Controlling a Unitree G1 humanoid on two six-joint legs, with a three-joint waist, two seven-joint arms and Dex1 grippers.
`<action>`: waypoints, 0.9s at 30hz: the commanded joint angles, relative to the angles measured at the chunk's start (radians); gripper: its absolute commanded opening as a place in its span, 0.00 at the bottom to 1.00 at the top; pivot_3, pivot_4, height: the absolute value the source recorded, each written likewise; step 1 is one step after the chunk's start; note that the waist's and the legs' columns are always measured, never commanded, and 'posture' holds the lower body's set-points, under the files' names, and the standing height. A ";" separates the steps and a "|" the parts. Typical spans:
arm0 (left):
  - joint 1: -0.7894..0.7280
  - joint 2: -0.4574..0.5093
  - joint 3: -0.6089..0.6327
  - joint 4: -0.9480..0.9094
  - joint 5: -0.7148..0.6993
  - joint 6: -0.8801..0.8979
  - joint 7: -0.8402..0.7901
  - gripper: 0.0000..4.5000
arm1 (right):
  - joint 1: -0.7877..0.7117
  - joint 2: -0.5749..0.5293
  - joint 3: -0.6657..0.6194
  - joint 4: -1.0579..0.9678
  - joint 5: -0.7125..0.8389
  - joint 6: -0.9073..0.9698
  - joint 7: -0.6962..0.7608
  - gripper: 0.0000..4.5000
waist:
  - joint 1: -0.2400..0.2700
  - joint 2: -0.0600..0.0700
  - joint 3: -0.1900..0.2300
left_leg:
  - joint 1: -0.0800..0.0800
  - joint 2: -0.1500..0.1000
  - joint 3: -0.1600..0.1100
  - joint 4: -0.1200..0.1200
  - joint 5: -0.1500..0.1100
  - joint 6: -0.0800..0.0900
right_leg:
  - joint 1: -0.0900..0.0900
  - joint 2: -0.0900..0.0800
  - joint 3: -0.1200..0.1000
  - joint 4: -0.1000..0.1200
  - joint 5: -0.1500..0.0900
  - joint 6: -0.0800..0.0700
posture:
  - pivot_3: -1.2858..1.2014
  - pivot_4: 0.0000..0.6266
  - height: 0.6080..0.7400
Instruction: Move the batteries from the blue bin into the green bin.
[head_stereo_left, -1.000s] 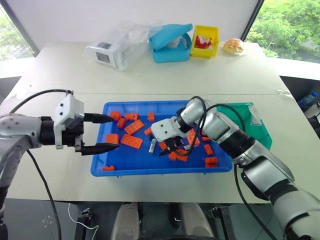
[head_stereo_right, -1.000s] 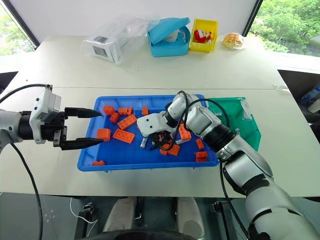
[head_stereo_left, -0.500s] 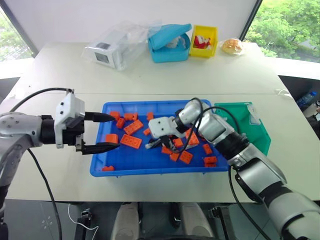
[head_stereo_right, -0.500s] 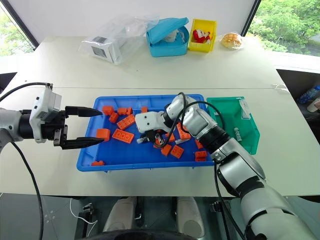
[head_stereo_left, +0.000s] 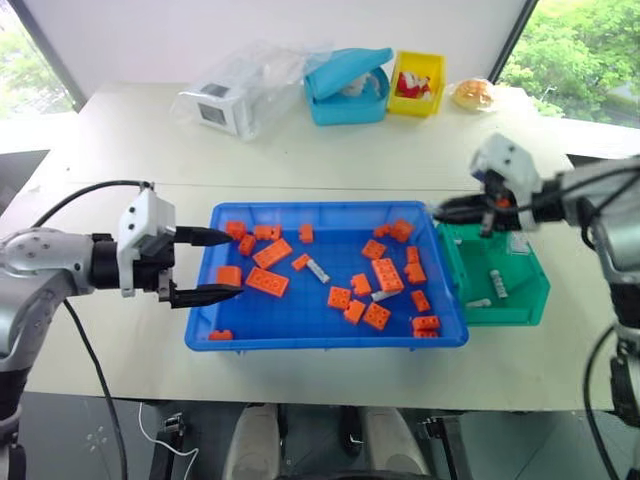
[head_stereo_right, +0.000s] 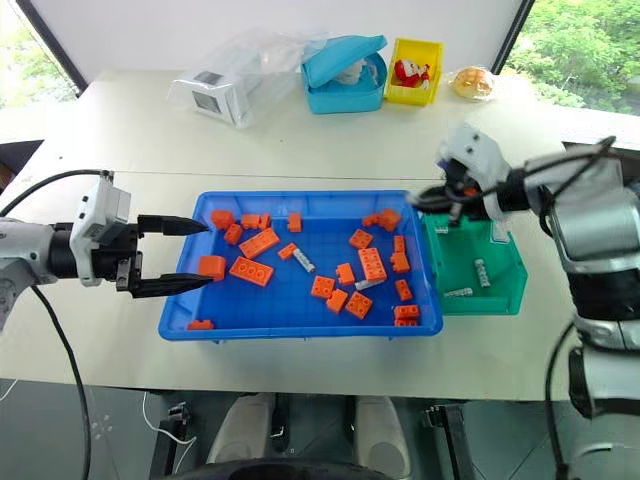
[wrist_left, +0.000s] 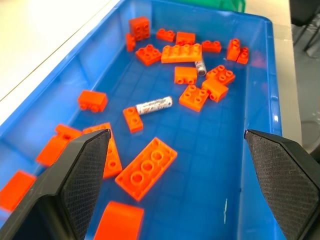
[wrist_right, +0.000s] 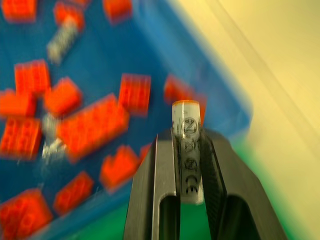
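While our right gripper (wrist_right: 186, 165) pinches one silver-grey cylindrical battery (wrist_right: 187, 150) upright between its two black fingers, we see from our right wrist view that it hangs above the seam where the large shallow bright blue plastic bin (head_stereo_left: 300, 325) meets the small deep green plastic bin (head_stereo_left: 500, 305). Our head views place that gripper (head_stereo_left: 450, 211) over the green bin's far-left corner, though there the held battery is too small to make out. Two more batteries (head_stereo_left: 497, 284) already lie on the green bin's floor. Inside the blue bin, one loose battery (head_stereo_left: 318, 270) lies near the middle among scattered orange studded toy bricks (head_stereo_left: 388, 274), and another (head_stereo_left: 381, 296) rests just beside a long brick; our left wrist view shows both more plainly, the first one (wrist_left: 154, 105) lying flat on bare blue floor. Our left gripper (head_stereo_left: 210, 266) hovers at the blue bin's left rim, fingers spread wide and holding nothing. Farther back on the white table (head_stereo_left: 130, 150) sit a light-blue lidded box (head_stereo_left: 347, 86), a small yellow bin (head_stereo_left: 417, 83) and a clear plastic bag (head_stereo_left: 240, 90).
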 joint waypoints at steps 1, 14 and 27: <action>-0.029 -0.006 -0.009 0.006 0.006 -0.023 -0.012 1.00 | 0.045 -0.049 -0.095 -0.047 0.018 0.020 -0.064 0.01 | -0.009 0.000 0.000 | 0.000 0.000 0.000 0.000 0.000 0.000 | 0.000 0.000 0.000 0.000 0.000 0.000 | 0.52 0.24 0.97; -0.105 -0.037 -0.057 0.058 0.038 -0.038 -0.035 1.00 | -0.189 0.134 0.068 -0.073 0.088 0.012 -0.163 0.78 | -0.026 0.000 0.000 | 0.002 0.000 0.000 0.000 0.000 0.000 | 0.000 0.002 0.002 0.002 0.000 0.000 | 0.52 0.24 0.97; -0.065 -0.013 -0.027 0.018 0.022 -0.020 -0.028 1.00 | -0.172 0.494 0.438 -0.070 0.055 0.102 -0.316 0.78 | -0.014 -0.001 -0.001 | -0.005 0.000 -0.001 0.003 0.000 0.000 | -0.001 -0.001 0.000 0.000 0.000 0.000 | 0.52 0.24 0.97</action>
